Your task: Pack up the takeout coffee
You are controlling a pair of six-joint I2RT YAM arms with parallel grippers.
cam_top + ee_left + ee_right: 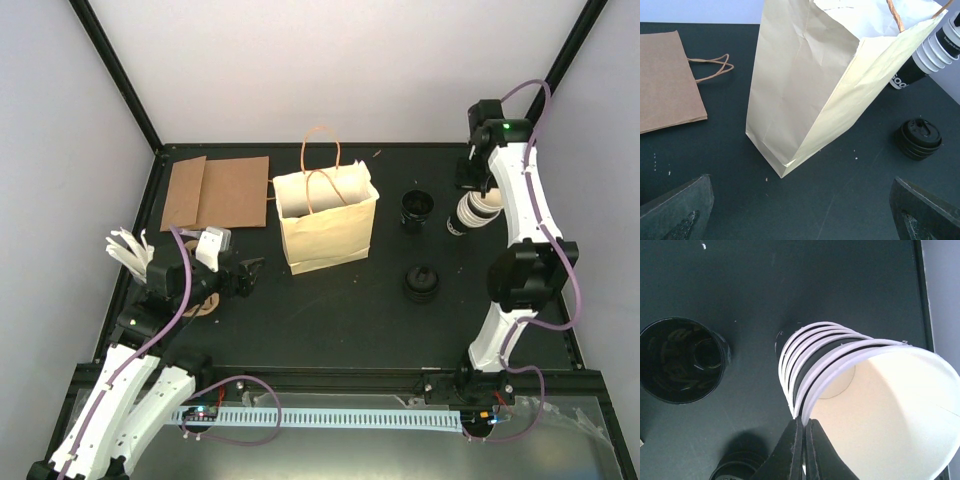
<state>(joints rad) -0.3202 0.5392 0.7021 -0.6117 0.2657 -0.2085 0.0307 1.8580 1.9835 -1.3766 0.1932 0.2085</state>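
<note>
Currently right gripper (804,432) pinched shut on rim of topmost takeout coffee (890,405), nested in tilted cup stack (472,213) right of paper bag (325,225); left gripper (800,192) jaws wide apart, facing bag

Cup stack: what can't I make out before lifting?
- Right wrist: the right gripper pinches the top cup by its rim; the frame edge cuts that cup; whether it is loose from the stack is unclear.
- Top view: the right arm covers that gripper and the stack's mouth.
- Bag floor: hidden by its walls from above, cut off in left wrist.
</note>
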